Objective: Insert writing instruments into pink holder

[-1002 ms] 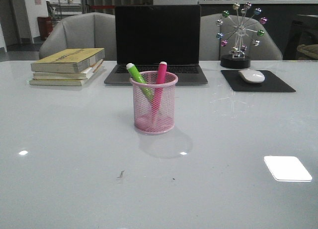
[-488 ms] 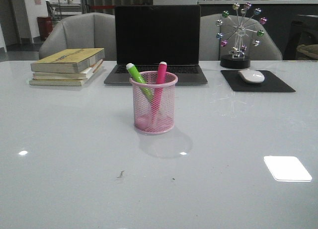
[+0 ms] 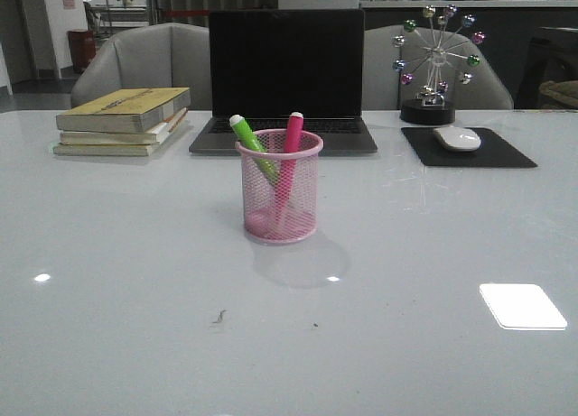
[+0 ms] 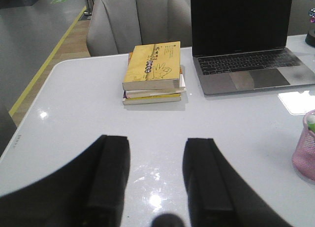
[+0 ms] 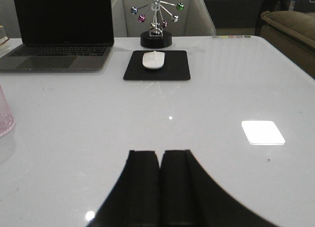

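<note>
The pink holder [image 3: 280, 186] stands upright mid-table in the front view. Inside it lean the green marker [image 3: 252, 146] and the pink marker [image 3: 290, 144], their caps poking above the rim. The cup's edge also shows in the left wrist view [image 4: 306, 153] and the right wrist view [image 5: 5, 118]. My left gripper [image 4: 155, 144] is open over bare table, well away from the cup, with nothing between its fingers. Over bare table too, my right gripper [image 5: 160, 155] is shut and empty. Neither gripper appears in the front view.
A laptop [image 3: 285, 78] sits behind the cup. A stack of books [image 3: 124, 120] lies at the back left. A white mouse [image 3: 458, 138] on a black pad [image 3: 467, 149] and a ball ornament [image 3: 434, 64] are at the back right. Chairs stand beyond the table.
</note>
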Motion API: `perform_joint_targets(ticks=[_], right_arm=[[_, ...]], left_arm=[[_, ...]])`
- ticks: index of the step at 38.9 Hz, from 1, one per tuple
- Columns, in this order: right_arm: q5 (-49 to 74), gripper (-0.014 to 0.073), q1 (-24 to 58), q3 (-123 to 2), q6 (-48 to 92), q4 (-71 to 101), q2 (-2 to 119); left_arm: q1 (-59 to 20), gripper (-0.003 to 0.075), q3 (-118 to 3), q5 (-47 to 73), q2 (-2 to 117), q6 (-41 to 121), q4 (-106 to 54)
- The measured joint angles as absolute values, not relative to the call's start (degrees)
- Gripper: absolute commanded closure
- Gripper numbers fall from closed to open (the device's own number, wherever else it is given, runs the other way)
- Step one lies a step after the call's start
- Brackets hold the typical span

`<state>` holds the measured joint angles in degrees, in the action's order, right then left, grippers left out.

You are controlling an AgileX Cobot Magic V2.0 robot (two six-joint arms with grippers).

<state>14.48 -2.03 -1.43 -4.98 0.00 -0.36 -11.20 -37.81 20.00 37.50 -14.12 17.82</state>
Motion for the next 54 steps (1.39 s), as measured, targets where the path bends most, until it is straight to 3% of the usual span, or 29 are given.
perform_joint_targets(ticks=[54], right_arm=[[13.56,0.0572,-2.03,1.77,-5.11,0.30,-0.57]], left_arm=[[-11.20,0.0389,-37.81,20.00,37.50,-14.12,17.82]])
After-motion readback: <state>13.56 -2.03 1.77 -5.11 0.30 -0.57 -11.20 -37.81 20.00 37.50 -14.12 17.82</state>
